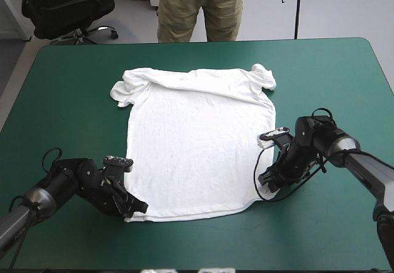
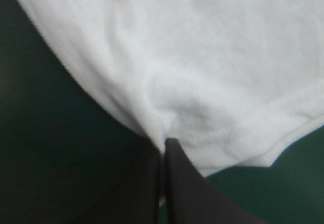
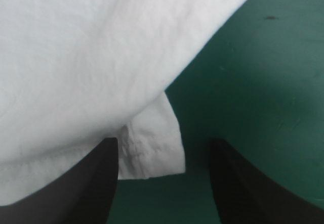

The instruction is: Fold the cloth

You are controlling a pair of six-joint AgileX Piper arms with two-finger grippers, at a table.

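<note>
My left hand is clenched on the near-left hem corner of the T-shirt, which lies spread flat on the bench, collar far, long axis running near to far. My right hand is released, straddling the near-right hem corner.

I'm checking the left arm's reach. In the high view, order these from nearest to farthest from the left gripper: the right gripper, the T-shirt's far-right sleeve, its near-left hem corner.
From the left gripper:
1. near-left hem corner: pinched in its shut fingers, by the near edge.
2. right gripper: across the hem, at the near-right corner.
3. far-right sleeve: diagonally across the T-shirt.
</note>
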